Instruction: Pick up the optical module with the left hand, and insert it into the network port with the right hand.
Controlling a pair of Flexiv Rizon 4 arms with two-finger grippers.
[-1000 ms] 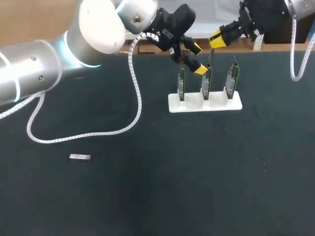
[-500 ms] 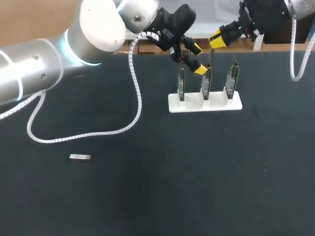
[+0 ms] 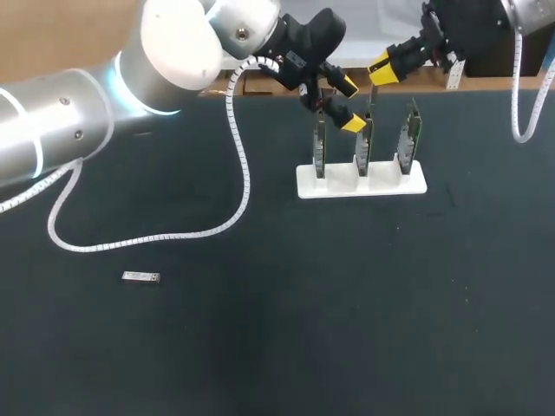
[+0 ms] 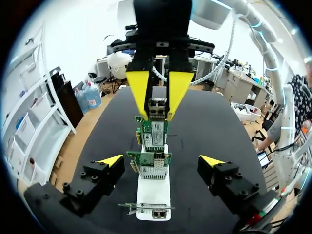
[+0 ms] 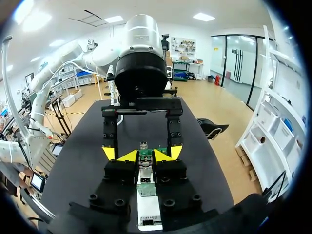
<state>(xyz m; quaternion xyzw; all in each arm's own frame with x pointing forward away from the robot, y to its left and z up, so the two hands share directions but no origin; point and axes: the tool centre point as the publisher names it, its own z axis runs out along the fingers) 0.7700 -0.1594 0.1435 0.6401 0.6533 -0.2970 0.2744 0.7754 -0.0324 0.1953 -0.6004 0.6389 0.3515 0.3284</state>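
A white stand at the back of the table holds three upright green network cards. My left gripper hangs open beside the leftmost card, its fingers spread on either side of the row with nothing between them. My right gripper sits above the cards, shut on a small silver optical module that points down at a card's top edge. In the right wrist view the module shows between that gripper's narrow tips. A second silver module lies flat at the table's left.
The left arm's white cable loops over the dark table left of the stand. Both grippers crowd the space above the stand, close to each other.
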